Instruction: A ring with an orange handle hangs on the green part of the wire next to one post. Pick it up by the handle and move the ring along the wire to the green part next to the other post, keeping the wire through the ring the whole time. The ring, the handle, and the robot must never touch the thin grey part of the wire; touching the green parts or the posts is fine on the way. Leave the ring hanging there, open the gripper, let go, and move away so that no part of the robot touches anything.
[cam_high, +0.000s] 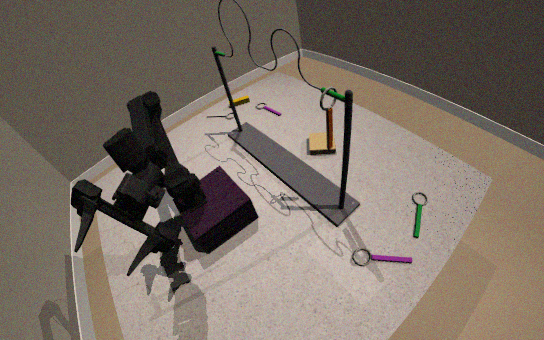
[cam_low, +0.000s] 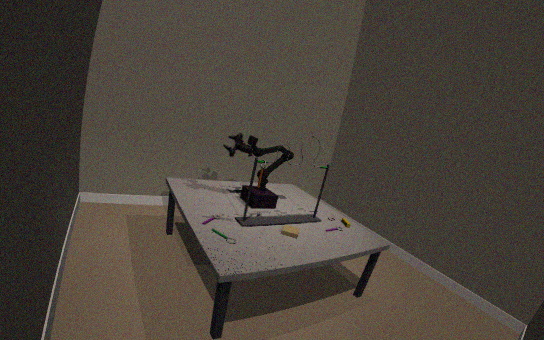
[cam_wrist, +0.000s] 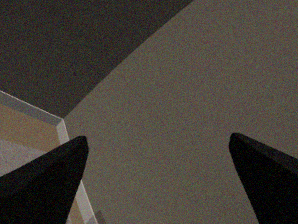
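The ring (cam_high: 321, 102) hangs around the green wire part (cam_high: 338, 94) (cam_low: 261, 161) beside the near post (cam_high: 346, 150) (cam_low: 250, 192). Its orange handle (cam_high: 329, 125) (cam_low: 260, 178) points straight down. The thin grey wire (cam_high: 299, 59) curves up and down to the other green part (cam_high: 220, 53) (cam_low: 324, 167) at the far post (cam_high: 228, 90) (cam_low: 321, 192). My gripper (cam_high: 103, 262) (cam_low: 227, 141) (cam_wrist: 159, 142) is open and empty, well away from the ring, on the robot's side of the wire. The wrist view shows only walls, floor and a table corner between and beside the fingers.
Both posts stand on a grey base plate (cam_high: 295, 170) (cam_low: 280, 220). A dark purple block (cam_high: 220, 200) (cam_low: 260, 198) is at the arm's base. A tan block (cam_high: 320, 142) (cam_low: 290, 231), a yellow block (cam_high: 241, 101) (cam_low: 346, 222) and several loose rings with green or purple handles lie on the table.
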